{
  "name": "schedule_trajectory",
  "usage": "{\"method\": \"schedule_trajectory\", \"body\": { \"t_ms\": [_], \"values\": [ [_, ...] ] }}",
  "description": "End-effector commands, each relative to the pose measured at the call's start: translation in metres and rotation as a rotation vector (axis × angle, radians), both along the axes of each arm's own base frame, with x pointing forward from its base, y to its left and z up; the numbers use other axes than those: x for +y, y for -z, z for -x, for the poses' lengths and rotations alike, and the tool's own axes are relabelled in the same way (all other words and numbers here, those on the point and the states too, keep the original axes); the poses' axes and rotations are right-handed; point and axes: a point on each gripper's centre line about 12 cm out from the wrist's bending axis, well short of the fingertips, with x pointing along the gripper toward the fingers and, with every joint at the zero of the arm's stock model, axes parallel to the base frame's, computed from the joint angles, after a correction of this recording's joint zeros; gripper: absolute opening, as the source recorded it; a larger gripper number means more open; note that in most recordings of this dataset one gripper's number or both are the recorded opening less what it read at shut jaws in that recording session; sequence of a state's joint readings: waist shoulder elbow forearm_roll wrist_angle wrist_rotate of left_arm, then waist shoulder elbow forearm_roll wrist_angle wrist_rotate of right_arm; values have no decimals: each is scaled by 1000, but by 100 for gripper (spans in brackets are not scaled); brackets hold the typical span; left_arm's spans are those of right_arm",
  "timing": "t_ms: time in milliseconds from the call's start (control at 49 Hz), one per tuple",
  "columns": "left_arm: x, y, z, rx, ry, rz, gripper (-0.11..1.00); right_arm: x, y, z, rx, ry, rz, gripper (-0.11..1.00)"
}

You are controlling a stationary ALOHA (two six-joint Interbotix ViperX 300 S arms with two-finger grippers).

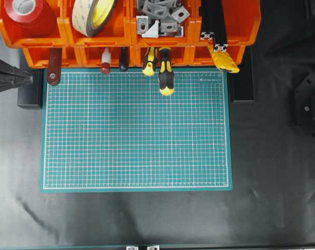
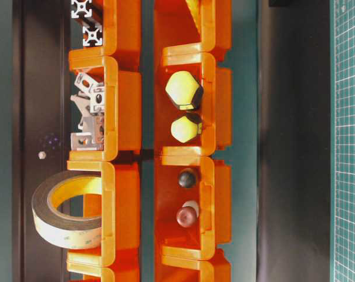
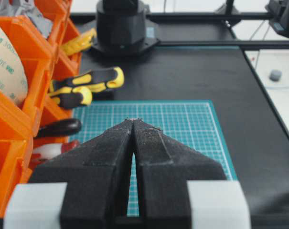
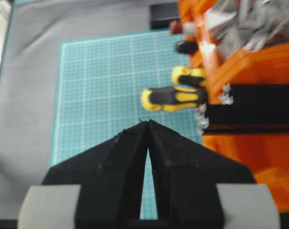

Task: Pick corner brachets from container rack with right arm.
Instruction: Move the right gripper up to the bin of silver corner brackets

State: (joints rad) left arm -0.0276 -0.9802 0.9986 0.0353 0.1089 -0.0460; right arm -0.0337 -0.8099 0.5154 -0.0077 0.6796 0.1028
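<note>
The corner brachets lie in a loose silver-grey heap in an upper bin of the orange container rack, third bin from the left. From table level the brachets stick out above the bin wall of the rack. In the right wrist view my right gripper is shut and empty, hovering to the right of the green mat, with the rack to its right and the blurred brachets ahead. My left gripper is also shut and empty, at the mat's left side.
A green gridded cutting mat covers the middle of the black table. Yellow-black screwdriver handles jut from the lower bins over the mat's far edge. Black slotted bars, a tape roll and red tape fill other bins.
</note>
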Motion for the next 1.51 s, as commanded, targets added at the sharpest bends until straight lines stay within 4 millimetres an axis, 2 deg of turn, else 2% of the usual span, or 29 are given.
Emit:
{"method": "schedule_trajectory", "body": {
  "t_ms": [0,122,286,428,551,673,775,979,1061,1489],
  "values": [
    [0,-11,-3,-23,1,2,0,-10,-40,-7,71,42,8,1],
    [0,-10,-4,-15,1,2,0,-24,-61,-19,171,102,24,0],
    [0,-9,-5,-13,0,16,0,-49,-74,-37,299,178,69,0],
    [-1,-8,-5,-8,-3,50,0,-65,-73,-61,351,161,130,1],
    [-2,-9,-4,-11,1,49,0,-71,-68,-86,390,99,191,1],
    [-2,-12,-1,-25,3,50,0,-76,-64,-102,407,75,213,4],
    [-3,-14,0,-29,8,48,0,-80,-62,-111,408,81,216,17],
    [-4,-12,-1,-24,14,50,0,-87,-49,-128,410,86,215,72],
    [-4,-11,-2,-20,14,50,0,-88,-43,-134,422,85,212,84],
    [-4,-13,-1,-26,13,48,0,-102,-2,-163,541,81,185,85]
  ]
}}
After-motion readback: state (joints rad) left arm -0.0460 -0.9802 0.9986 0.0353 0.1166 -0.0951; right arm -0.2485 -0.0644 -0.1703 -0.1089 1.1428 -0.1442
